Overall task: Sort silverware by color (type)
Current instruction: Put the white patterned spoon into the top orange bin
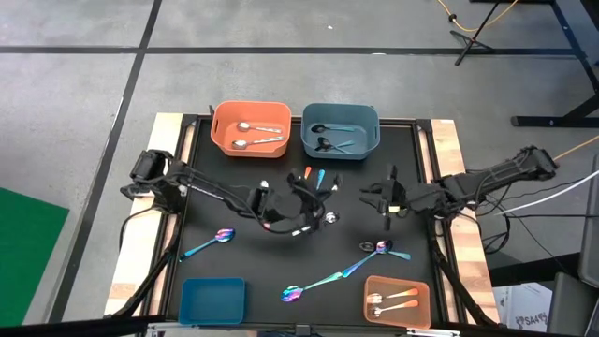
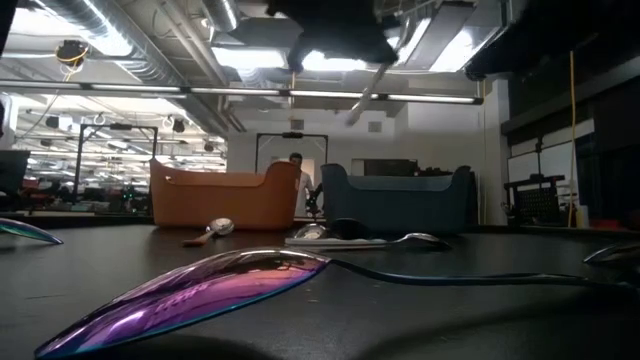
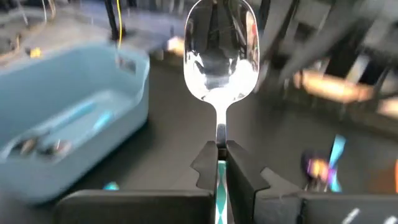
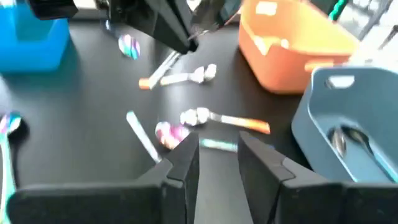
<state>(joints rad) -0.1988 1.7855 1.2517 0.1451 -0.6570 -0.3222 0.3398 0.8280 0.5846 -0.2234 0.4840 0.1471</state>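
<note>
My left gripper is shut on the teal handle of a spoon, whose shiny bowl points away from the wrist. Seen from above, this gripper hangs over the middle of the black mat with the spoon's bowl beside it. My right gripper is open with nothing between its fingers, over the mat to the right of centre. Loose silverware lies in a small pile of orange and teal handles. Iridescent spoons lie at the front left, the front middle and the right.
At the back stand an orange bin with silver spoons and a grey-blue bin with black ones. A blue bin sits front left, a smaller orange bin with orange-handled spoons front right. A person stands far behind.
</note>
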